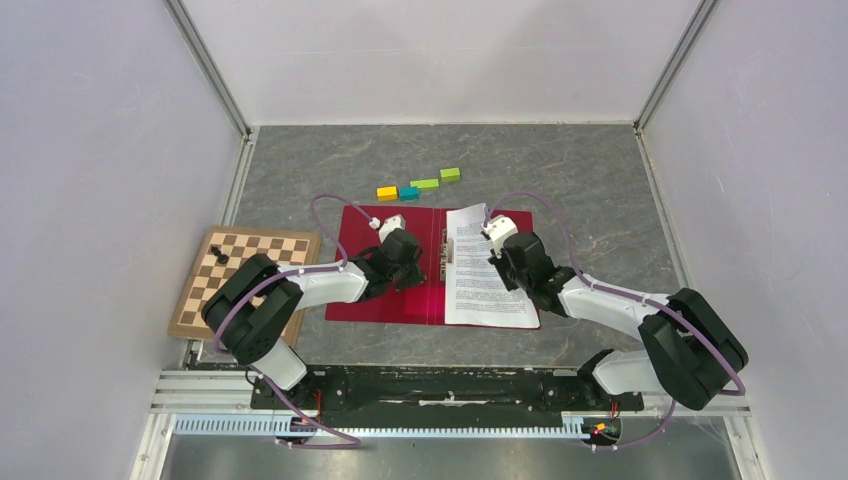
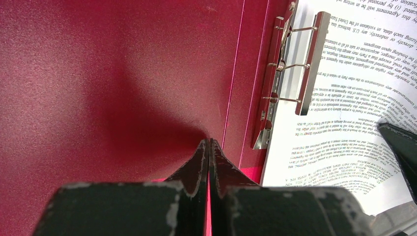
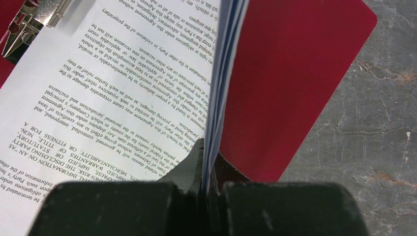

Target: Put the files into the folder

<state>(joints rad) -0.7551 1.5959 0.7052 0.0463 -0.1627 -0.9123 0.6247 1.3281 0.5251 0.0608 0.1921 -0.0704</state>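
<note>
The red folder (image 1: 390,310) lies open on the grey table, its metal clip (image 1: 443,255) along the spine. The files (image 1: 480,300), white sheets of printed text, lie on its right half. My left gripper (image 1: 415,270) is shut and empty, its tips resting on the bare left cover (image 2: 98,73) just left of the clip (image 2: 310,64); in the left wrist view (image 2: 209,141) the jaws are pressed together. My right gripper (image 1: 497,258) is shut on the right edge of the files (image 3: 98,88), which curls up between its jaws (image 3: 209,150) over the folder's right half (image 3: 285,73).
A wooden chessboard (image 1: 250,248) with a black piece (image 1: 222,255) lies at the left, partly under my left arm. A row of yellow (image 1: 387,193), teal (image 1: 408,192) and green (image 1: 450,175) blocks lies beyond the folder. Enclosure walls stand on three sides.
</note>
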